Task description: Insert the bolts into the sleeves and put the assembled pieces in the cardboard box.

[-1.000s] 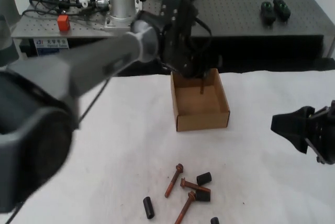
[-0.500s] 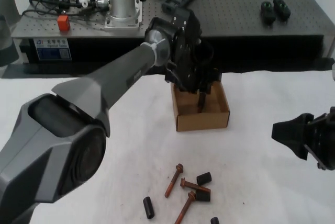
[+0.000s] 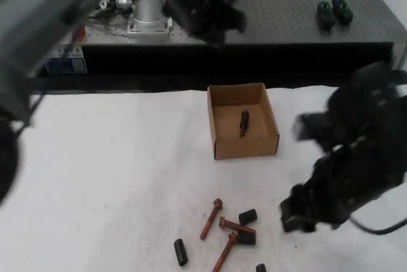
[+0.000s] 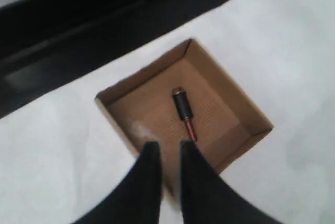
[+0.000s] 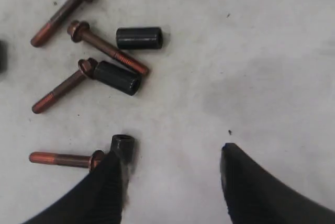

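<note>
1. Already, one assembled piece (image 4: 183, 111) is found lying flat on the floor of the cardboard box (image 4: 230, 96). In the high view its long axis runs from the near wall toward the far wall.
2. Loose bolts (image 5: 107, 47) and sleeves (image 5: 138, 38) are scattered on the white-covered table (image 3: 95, 176), on the near side of the box and well apart from it.
3. Closest to the right hand (image 5: 171, 153), an upright sleeve (image 5: 123, 148) is seen just beside one fingertip (image 5: 112, 174), with a bare bolt (image 5: 63, 158) lying head-first against it.
4. That bolt's long axis is laid roughly along the line joining the two fingers and outside their gap, so a turn of the wrist is judged necessary before it can be gripped across the shank.
5. The right hand is held low over the pile with its fingers wide apart and nothing between them.
6. The left hand (image 4: 167, 148) is held above the box, its fingers separated by a narrow gap and empty. The right arm is therefore judged the nearer one for the next bolt.
</note>
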Available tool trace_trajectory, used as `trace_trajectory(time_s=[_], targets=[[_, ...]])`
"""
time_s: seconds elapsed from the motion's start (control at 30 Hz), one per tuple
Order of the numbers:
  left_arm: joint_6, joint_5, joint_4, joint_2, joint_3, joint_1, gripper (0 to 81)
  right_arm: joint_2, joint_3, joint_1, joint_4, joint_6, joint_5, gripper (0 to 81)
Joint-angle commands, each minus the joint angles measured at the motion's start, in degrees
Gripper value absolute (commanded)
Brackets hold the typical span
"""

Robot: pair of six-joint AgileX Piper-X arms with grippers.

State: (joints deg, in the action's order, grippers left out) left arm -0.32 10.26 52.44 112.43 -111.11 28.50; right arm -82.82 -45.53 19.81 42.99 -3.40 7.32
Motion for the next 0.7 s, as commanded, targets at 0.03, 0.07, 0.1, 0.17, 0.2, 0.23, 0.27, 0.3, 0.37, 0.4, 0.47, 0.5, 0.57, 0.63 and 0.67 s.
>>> trace_trajectory(time_s=[0.03, 0.07, 0.1, 0.17, 0.2, 0.23, 0.27, 0.3, 0.37, 0.4, 0.47, 0.5, 0.57, 0.63, 0.67], targets=[[1.1, -1.1, -4.4, -7.0, 16.0, 0.0, 0.6, -0.6, -0.7, 1.1, -0.8, 0.0, -0.6, 41.1], [0.8, -1.1, -5.8, -9.0, 19.3, 0.0, 0.6, -1.5, -0.7, 2.3, -0.9, -0.4, -1.4, 41.1], [0.3, -1.1, -7.2, -11.6, 23.3, 0.0, 0.6, -2.4, -0.7, 3.3, -1.0, -0.6, -1.9, 41.1], [-0.2, -1.0, -8.8, -15.8, 29.4, 0.0, 0.6, -3.9, -0.7, 4.9, -1.7, -0.6, -2.0, 41.1], [-1.0, -0.7, -9.3, -17.9, 32.4, 0.0, 0.6, -4.8, -0.7, 5.6, -2.2, -0.6, -2.0, 41.1], [-1.1, -0.6, -9.3, -19.9, 34.9, 0.0, 0.6, -5.6, -0.7, 6.1, -2.8, -0.6, -2.0, 41.1], [-1.1, -0.7, -9.3, -21.7, 37.1, 0.0, 0.6, -6.4, -0.7, 6.6, -3.4, -0.6, -2.0, 41.1], [-1.1, -0.7, -9.3, -23.4, 39.0, 0.0, 0.6, -7.1, -0.7, 7.1, -4.0, -0.8, -2.3, 41.1], [-1.1, -0.7, -9.3, -25.8, 41.8, 0.0, 0.6, -8.3, -0.7, 7.4, -4.7, -1.5, -3.5, 41.1], [-1.1, -0.7, -9.3, -26.9, 42.9, 0.0, 0.6, -9.0, -0.7, 7.4, -5.1, -2.3, -4.4, 41.1], [-1.1, -0.7, -9.3, -28.3, 44.4, 0.0, 0.6, -9.9, -0.7, 7.4, -5.8, -2.4, -5.1, 41.1], [-1.1, -0.7, -9.3, -28.9, 45.0, 0.0, 0.6, -10.4, -0.7, 7.4, -6.2, -2.9, -5.3, 41.1], [-1.1, -0.7, -9.3, -29.5, 45.7, 0.0, 0.6, -11.4, -0.7, 7.4, -6.4, -3.1, -5.4, 41.1], [-1.1, -0.7, -8.9, -29.6, 46.0, 0.0, 0.6, -12.2, -0.7, 7.4, -5.8, -3.1, -5.4, 41.1], [-1.1, -0.7, -8.7, -29.6, 45.9, 0.0, 0.6, -12.6, -0.7, 7.4, -5.2, -3.1, -5.4, 41.1]])
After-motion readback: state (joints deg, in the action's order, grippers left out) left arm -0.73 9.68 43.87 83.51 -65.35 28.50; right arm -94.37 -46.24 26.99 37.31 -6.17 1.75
